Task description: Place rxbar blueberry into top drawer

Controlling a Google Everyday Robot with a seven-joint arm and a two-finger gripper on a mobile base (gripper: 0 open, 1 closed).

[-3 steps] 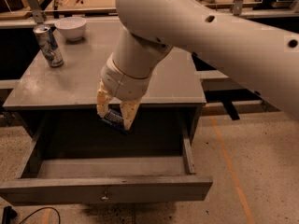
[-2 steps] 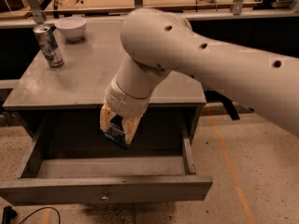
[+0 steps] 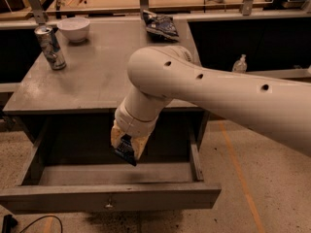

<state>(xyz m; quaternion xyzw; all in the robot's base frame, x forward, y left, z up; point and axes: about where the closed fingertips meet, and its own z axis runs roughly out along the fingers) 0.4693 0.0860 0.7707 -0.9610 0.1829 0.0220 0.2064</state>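
- The snack bar (image 3: 126, 153) hangs just below the middle of the frame, pinched in the gripper (image 3: 128, 145), whose fingers are drawn in narrow on its upper part.
- Its long axis runs steeply downward, the lower corner tipped slightly right and pointing at the drawer floor.
- The top drawer (image 3: 146, 196) stands pulled out across the bottom of the frame; your bar is over its open cavity, behind the front panel and left of centre.
- Your next move is likely just the release; no sideways shift looks needed.
- A can (image 3: 50, 46) and bowl (image 3: 74, 28) sit upper left and a chip bag (image 3: 160, 24) top centre, well apart.
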